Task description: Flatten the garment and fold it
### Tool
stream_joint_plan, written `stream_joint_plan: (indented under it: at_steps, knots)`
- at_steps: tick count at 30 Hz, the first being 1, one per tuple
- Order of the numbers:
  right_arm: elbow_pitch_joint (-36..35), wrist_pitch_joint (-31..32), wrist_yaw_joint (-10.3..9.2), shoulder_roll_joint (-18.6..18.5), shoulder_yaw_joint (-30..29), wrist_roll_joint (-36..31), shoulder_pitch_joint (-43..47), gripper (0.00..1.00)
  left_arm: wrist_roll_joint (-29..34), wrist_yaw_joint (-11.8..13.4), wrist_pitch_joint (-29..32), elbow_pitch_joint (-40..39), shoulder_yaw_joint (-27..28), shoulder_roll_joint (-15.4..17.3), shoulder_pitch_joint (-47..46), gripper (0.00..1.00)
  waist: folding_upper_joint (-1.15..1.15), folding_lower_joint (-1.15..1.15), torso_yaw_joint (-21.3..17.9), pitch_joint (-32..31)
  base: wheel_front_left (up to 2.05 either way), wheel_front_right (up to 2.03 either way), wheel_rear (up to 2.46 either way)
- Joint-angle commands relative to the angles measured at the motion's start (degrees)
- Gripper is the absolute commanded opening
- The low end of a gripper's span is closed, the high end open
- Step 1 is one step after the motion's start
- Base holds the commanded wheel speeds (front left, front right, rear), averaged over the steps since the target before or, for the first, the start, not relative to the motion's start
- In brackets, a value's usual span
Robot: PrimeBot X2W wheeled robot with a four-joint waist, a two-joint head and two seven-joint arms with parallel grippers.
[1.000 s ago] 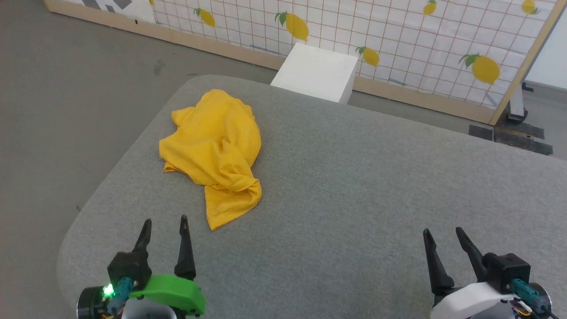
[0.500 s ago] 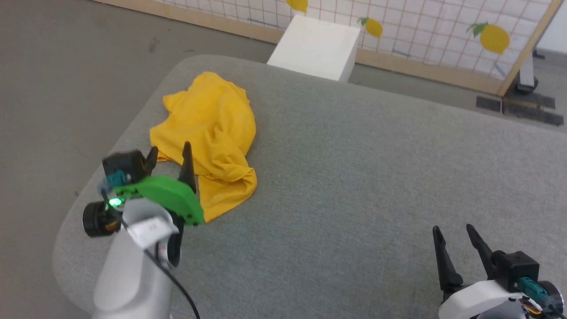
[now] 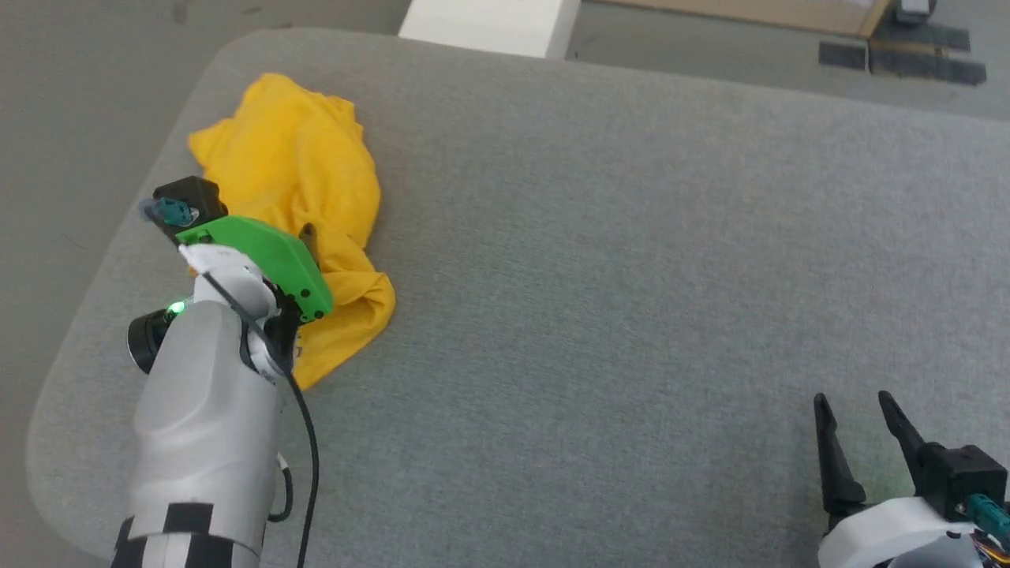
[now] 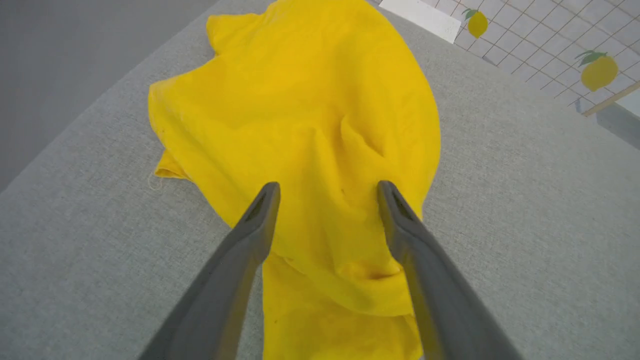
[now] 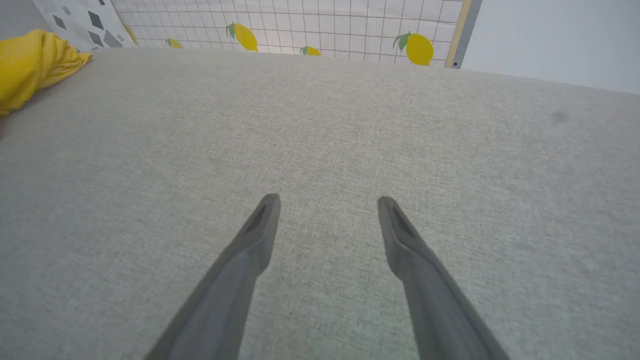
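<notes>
The garment (image 3: 292,158) lies crumpled near the left edge of the desk (image 3: 631,237), not flat or folded yet, with the left gripper (image 4: 327,187) wide open over it and the right gripper (image 3: 852,397) open far away.

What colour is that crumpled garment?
The garment is plain bright yellow, no print showing; clearest in the left wrist view.

A staged robot test room, not a home: past the right fingers (image 5: 240,270) a wood-framed screen (image 5: 350,25) printed with lemons stands beyond the grey cloth-covered surface (image 5: 350,125), on bare floor (image 3: 79,95) marked with black tape (image 3: 931,67).
</notes>
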Motion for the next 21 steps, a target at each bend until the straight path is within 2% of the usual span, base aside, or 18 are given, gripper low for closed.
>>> stream_joint_plan:
  at_steps: [1,6,11,12,13,17,21]
  knots:
    - [-0.6,0.1,-0.08,0.0,-0.3,-0.2,0.8,1.00,-1.0,0.7,1.1,1.8,0.1,0.5,-2.0,1.00,0.00,-0.01,-2.6,3.6,0.00,0.00,0.00]
    - [-2.3,0.3,-0.09,0.0,-1.0,0.0,1.7,1.00,-2.5,2.5,7.3,8.4,-0.3,0.0,-4.2,1.00,0.00,-0.01,-2.5,6.1,0.00,0.00,0.00]
    - [-3.0,0.6,-0.09,0.0,-1.0,0.2,1.8,1.00,-4.7,2.0,12.2,12.1,-0.6,-1.7,-3.4,1.00,0.00,-0.01,-2.0,6.6,0.00,0.00,0.00]
    - [-3.0,0.7,-0.09,0.0,-1.0,0.1,1.7,1.00,-5.3,1.7,12.1,12.3,-0.4,-2.0,-3.4,0.21,0.00,-0.01,-1.7,6.5,0.00,0.00,0.00]
    - [-3.0,0.7,-0.09,0.0,-1.0,0.1,1.7,1.00,-5.6,1.5,11.2,12.1,-0.3,-2.2,-3.3,0.00,0.00,-0.01,-1.4,6.4,0.00,0.00,0.00]
    - [-2.6,0.6,-0.09,0.0,-0.9,0.1,1.7,1.00,-7.2,0.3,4.9,10.3,0.9,-2.6,-3.9,0.00,0.00,-0.01,0.0,5.0,0.00,0.00,0.00]
    - [-0.9,0.0,-0.09,0.0,0.2,0.6,1.7,1.00,-6.9,-1.5,-2.3,6.9,1.3,-1.2,-5.7,0.00,0.00,-0.01,1.0,1.9,0.00,0.00,0.00]
